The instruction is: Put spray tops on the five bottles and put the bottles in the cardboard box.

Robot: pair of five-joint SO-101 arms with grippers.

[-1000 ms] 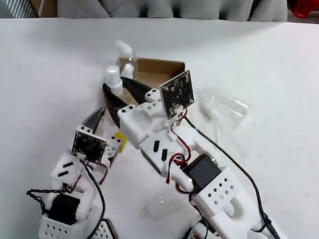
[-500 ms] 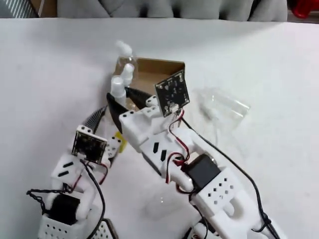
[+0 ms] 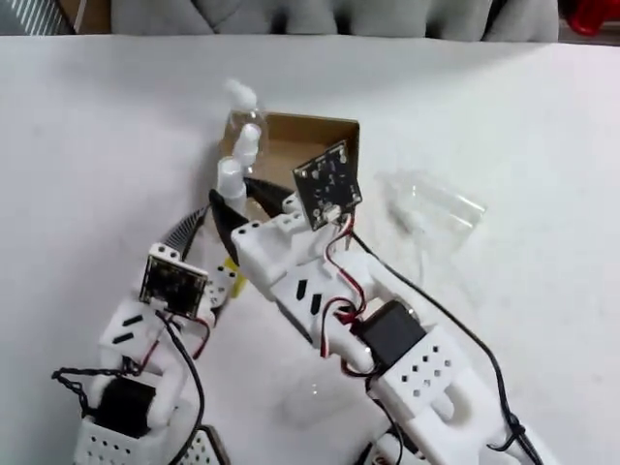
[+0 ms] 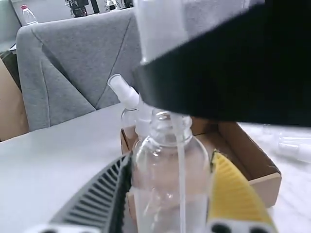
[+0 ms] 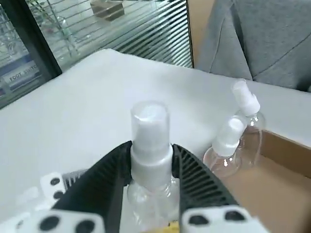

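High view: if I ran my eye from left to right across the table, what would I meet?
Left arm, holding a bottle → white spray top gripped by the right end effector → cardboard box → clear bottles lying on the table.

You've got a plain white desk (image 3: 542,116) with a grey upholstered sofa (image 4: 68,73) sitting right behind its far edge, slatted window blinds (image 5: 121,24) beyond the desk, and something red (image 3: 593,15) poking in at the far corner.
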